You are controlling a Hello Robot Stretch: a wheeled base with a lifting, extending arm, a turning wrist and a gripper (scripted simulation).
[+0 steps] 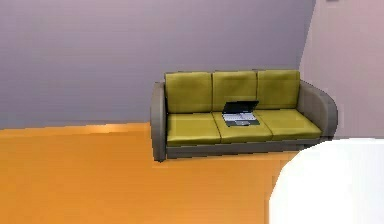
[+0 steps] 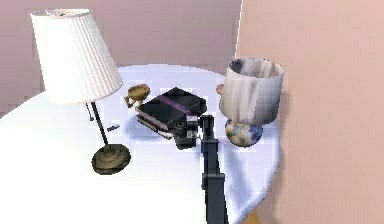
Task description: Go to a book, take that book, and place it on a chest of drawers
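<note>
A dark book [image 2: 166, 104] with a purple band across its cover lies flat on a round white table [image 2: 50, 180], near the middle of the arm side view. The dark arm bar rises from the bottom edge to the book's near right corner. There the gripper [image 2: 186, 134] stands at the book's edge. I cannot tell whether it holds anything, since the book rests on the tabletop right at its far end.
On the table stand a lamp [image 2: 76, 60] with a white shade at the left, a small gold cup [image 2: 136, 95] behind the book, and a marbled lamp [image 2: 250, 98] at the right by a pink wall. Ahead, an olive sofa [image 1: 200, 125] carries a laptop [image 1: 240, 113] beyond orange floor.
</note>
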